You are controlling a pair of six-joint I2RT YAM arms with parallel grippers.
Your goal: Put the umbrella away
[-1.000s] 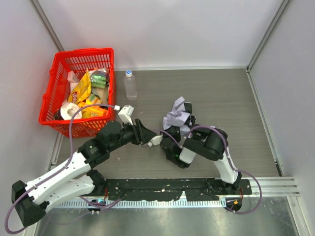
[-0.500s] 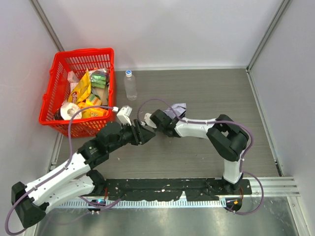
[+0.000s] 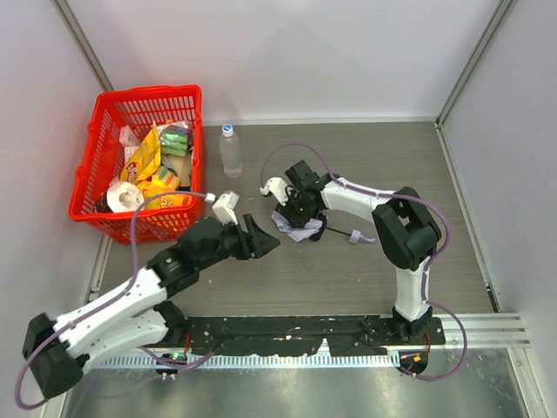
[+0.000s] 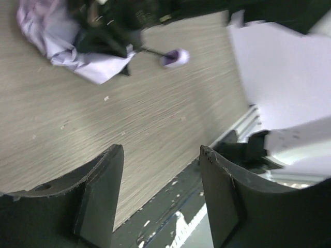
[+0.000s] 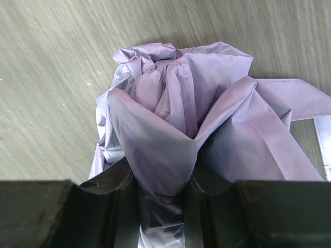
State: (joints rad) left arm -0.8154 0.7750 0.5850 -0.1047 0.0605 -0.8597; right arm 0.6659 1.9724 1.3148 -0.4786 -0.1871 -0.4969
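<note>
Lavender fabric folding umbrella (image 5: pixel 181 124) is clamped by the right gripper (image 5: pixel 161 186); the left gripper (image 4: pixel 160 155), apart and empty, should grasp its thin black shaft (image 4: pixel 151 50).

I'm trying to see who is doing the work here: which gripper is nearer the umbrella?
Right. The right gripper is clamped on the umbrella, on its bunched fabric. The left gripper hangs open off to the umbrella's left, nearer the arms' bases, not touching it.

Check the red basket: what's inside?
The red basket holds yellow snack packets, a green packet and a white roll. Whatever lies beneath that pile is covered.
</note>
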